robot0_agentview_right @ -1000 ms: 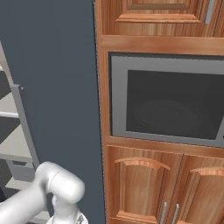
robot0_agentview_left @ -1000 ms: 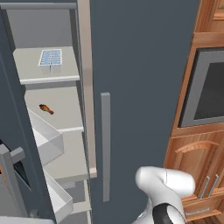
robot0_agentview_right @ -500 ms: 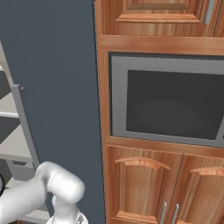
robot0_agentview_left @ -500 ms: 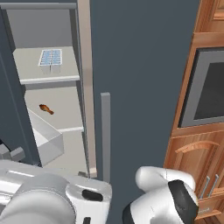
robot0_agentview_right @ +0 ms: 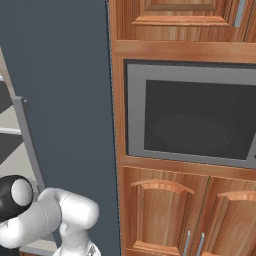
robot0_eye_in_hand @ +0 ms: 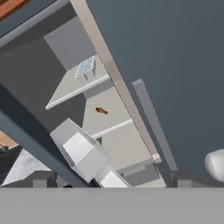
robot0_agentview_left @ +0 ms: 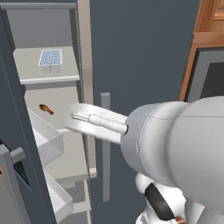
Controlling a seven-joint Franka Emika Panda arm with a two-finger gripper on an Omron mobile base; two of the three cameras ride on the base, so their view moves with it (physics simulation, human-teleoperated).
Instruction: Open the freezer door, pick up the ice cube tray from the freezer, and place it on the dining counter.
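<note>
White ice cube tray with pale blue cells point(robot0_eye_in_hand: 85, 67) sits on the freezer's upper pale grey shelf point(robot0_eye_in_hand: 65, 92), up ahead of the released hand point(robot0_eye_in_hand: 109, 186), long axis running front-to-back.

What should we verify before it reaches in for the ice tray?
1. Freezer door swung open: ok, the shelves are exposed.
2. Ice tray located: ok, flat on the upper shelf, nothing on it.
3. Claw open: ok, fingertips sit far apart at the bottom of the hand view.
4. Claw empty: ok, nothing between the fingertips.
5. Path to tray: cannot tell; the arm covers much of the left base view.
6. Other items: ok, the small brown item lies one shelf lower, away from the tray.
</note>
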